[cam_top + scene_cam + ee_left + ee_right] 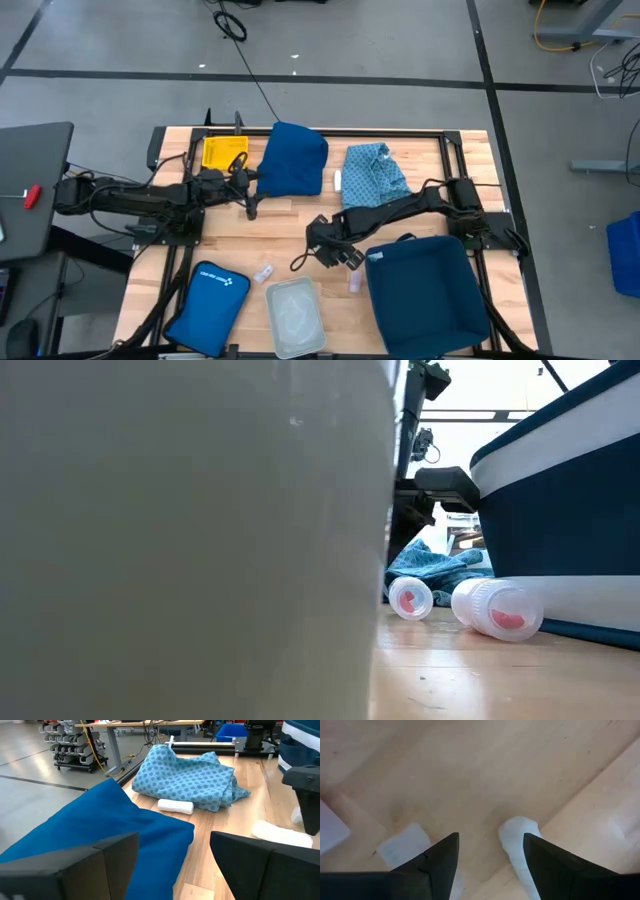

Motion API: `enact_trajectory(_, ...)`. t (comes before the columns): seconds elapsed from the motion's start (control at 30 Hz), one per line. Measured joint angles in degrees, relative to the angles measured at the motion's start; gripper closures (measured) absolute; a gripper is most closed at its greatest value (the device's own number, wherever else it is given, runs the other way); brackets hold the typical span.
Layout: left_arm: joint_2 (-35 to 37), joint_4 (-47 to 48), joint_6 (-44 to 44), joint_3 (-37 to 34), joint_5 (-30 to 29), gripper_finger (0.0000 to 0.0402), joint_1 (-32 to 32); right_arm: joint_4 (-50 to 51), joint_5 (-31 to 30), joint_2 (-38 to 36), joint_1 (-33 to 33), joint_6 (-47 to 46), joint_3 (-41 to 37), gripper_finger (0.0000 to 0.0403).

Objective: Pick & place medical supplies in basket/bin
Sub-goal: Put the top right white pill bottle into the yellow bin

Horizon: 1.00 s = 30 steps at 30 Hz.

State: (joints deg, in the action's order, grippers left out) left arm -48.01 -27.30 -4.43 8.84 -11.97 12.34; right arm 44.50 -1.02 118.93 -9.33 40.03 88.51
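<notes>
Nearest the low camera, a pale clear tray at the table's front edge blocks most of that view; past it two small white vials with pink showing through lie on their sides on the wood, just in front of the dark blue bin, outside it. Beside the tray sits a blue zip pouch, untouched. Mid-table, the right gripper points down at the wood just left of the bin, its fingers spread; the right wrist view shows a white roll lying partly between the fingertips, nothing pinched, and a translucent white vial beside it on the table. Farther back, the left gripper hovers beside the plain blue cloth, fingers spread and empty. Beyond it, another white roll lies against the patterned blue cloth, and a further white piece rests on the wood nearer the right arm. A yellow container stands at the far left corner. Judged from this, no supply is visible in the bin, though part of its interior is hidden; the work looks barely begun, with every visible supply left to move.
</notes>
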Motion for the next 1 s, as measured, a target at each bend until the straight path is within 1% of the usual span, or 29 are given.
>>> enact_trajectory(0.13, 0.0, 0.0, 0.2, 0.0, 0.0, 0.0151, 0.0, 3.7, -0.3, -0.4, 0.2, 0.3, 0.0, 0.0172)
enact_trajectory(0.3, 0.0, 0.1, 0.2, 0.0, 0.0, 0.0151, 0.0, 9.0, -0.4, -0.7, -1.2, 1.4, 0.0, 0.0172)
enact_trajectory(0.47, 0.0, 0.1, 0.2, 0.0, 0.0, 0.0151, 0.0, 9.3, -2.3, -0.8, -1.9, 2.3, 0.2, 0.0172)
enact_trajectory(0.63, 0.0, 0.1, 0.2, 0.0, 0.0, 0.0151, 0.0, 11.6, -2.2, -1.0, -1.9, 0.8, 3.3, 0.0172)
enact_trajectory(0.77, 0.0, 0.1, 0.2, 0.0, 0.0, 0.0151, 0.0, 14.8, 0.2, -1.1, -1.9, -2.4, 6.3, 0.0172)
enact_trajectory(0.87, 0.0, 0.1, 0.3, 0.0, 0.0, 0.0151, 0.0, 17.0, 0.9, -1.2, -2.5, -3.9, 6.7, 0.0172)
enact_trajectory(1.0, 0.0, 0.1, 0.7, 0.0, 0.0, 0.0151, 0.0, 17.9, 6.5, -0.9, -3.1, -10.6, 6.6, 0.0172)
